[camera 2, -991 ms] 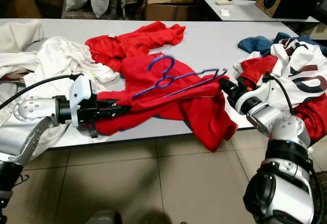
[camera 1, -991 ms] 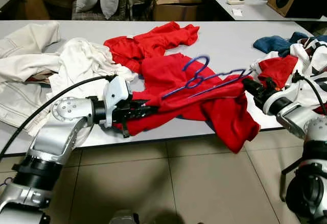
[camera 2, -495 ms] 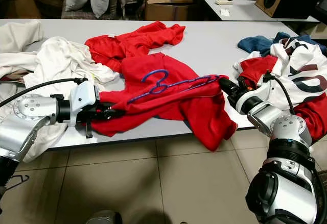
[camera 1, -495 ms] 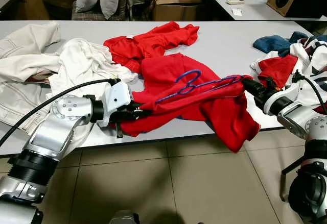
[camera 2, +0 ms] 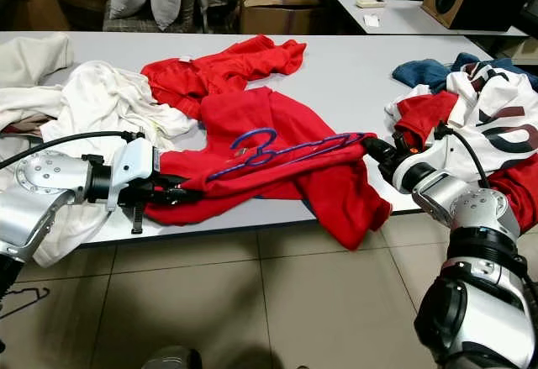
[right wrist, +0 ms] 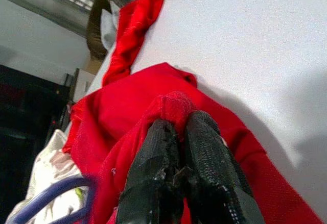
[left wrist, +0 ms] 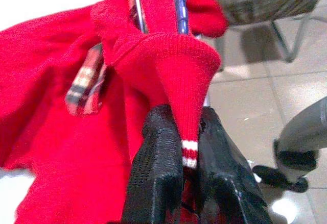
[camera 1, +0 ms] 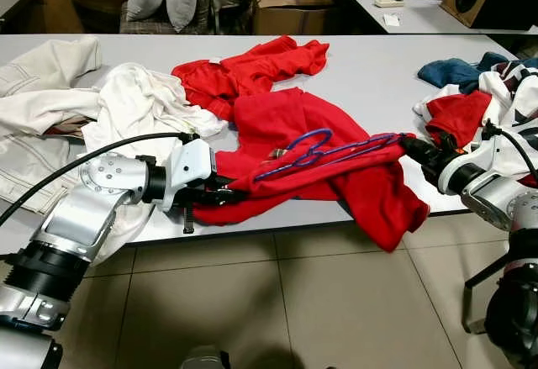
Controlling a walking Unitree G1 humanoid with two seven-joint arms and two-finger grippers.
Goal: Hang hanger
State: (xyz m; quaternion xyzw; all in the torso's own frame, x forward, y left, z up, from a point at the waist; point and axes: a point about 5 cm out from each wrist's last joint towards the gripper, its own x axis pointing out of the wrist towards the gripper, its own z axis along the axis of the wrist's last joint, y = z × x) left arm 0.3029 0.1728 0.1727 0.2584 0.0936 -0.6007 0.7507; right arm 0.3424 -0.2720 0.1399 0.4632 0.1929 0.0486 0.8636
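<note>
We have a red sweater [camera 1: 336, 155] stretched between our two grippers near the front edge of the grey worktop [camera 1: 378, 75], with part of it drooping over that edge toward the tiled floor [camera 1: 319, 302]. Our left gripper [camera 1: 225, 194] sits just at the front edge, its fingers [left wrist: 158, 173] clenched on a red cuff with a white stripe, and the blue wire runs past just beyond them in the left wrist view. Our right gripper [camera 1: 414, 145] is further toward the worktop's right end, its fingers [right wrist: 204, 163] pressed together on a bunched fold of the same red fabric. The blue hanger [camera 1: 324, 146] lies tilted, partly tucked into the sweater's opening, between the two grippers, its hook curling up toward the middle of the worktop. Another red garment [camera 1: 252, 66] lies crumpled further back. White clothes [camera 1: 109, 108] are heaped toward the left end, and a patterned white and red pile [camera 2: 487, 108] with a blue cloth [camera 1: 450, 72] sits at the right end.
</note>
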